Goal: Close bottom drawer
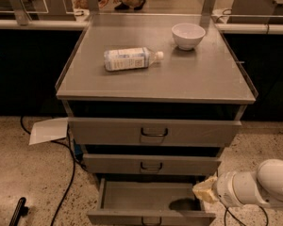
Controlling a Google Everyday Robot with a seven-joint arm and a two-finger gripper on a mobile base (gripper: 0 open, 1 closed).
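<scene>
The bottom drawer point(132, 199) is pulled out at the foot of the grey cabinet; its inside shows and its front point(151, 218) with a small dark handle lies at the frame's lower edge. Above it are the middle drawer point(152, 164) and the top drawer point(153, 132), both nearly shut. My gripper point(203, 190) comes in from the lower right on a white arm point(259, 188) and sits at the right side of the open bottom drawer, just above its right wall.
A plastic bottle point(131, 59) lies on its side and a white bowl point(188, 35) stands on the cabinet top point(203, 79). Paper point(48, 130) and black cables point(68, 173) lie on the floor at left. A dark object point(16, 212) lies at lower left.
</scene>
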